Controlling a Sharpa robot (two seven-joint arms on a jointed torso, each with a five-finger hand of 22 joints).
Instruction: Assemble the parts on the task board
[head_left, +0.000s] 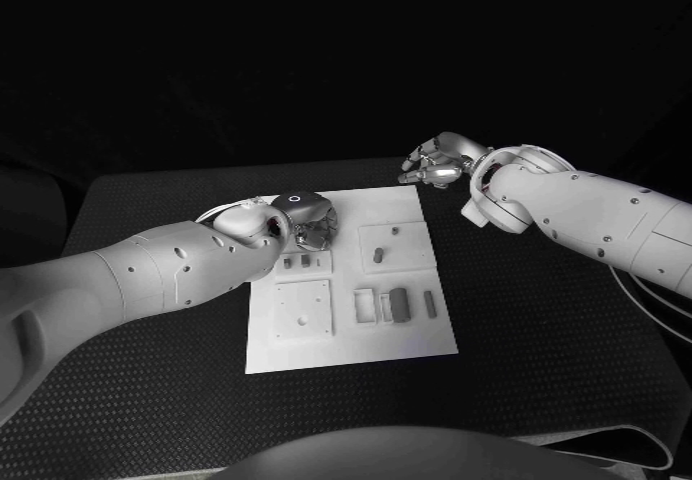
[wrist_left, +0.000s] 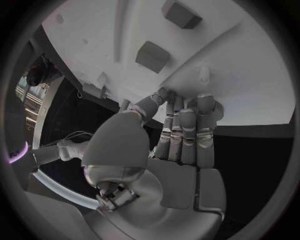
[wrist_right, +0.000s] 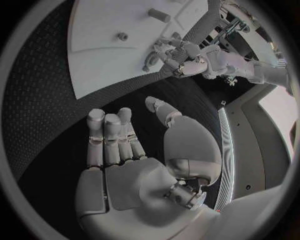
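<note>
Left wrist view: the left hand (wrist_left: 178, 135) lays its fingers (wrist_left: 187, 120) close together and curled, tips on the task board (wrist_left: 250, 75) near its far left corner — holding nothing. The right hand (head_left: 440, 160) hovers off the far right corner, fingers loosely apart, empty. Parts (head_left: 394, 303) sit in the board's recesses.

Matt white task board (head_left: 346, 345) on the rough, dimpled black table (head_left: 548, 340); smooth metal sheen on the left hand (wrist_left: 181, 130).

Light is falling from above onto the task board (head_left: 346, 345) – it is glaring white while the room behind is sinking into black – and the wrist views are bowing straight edges
</note>
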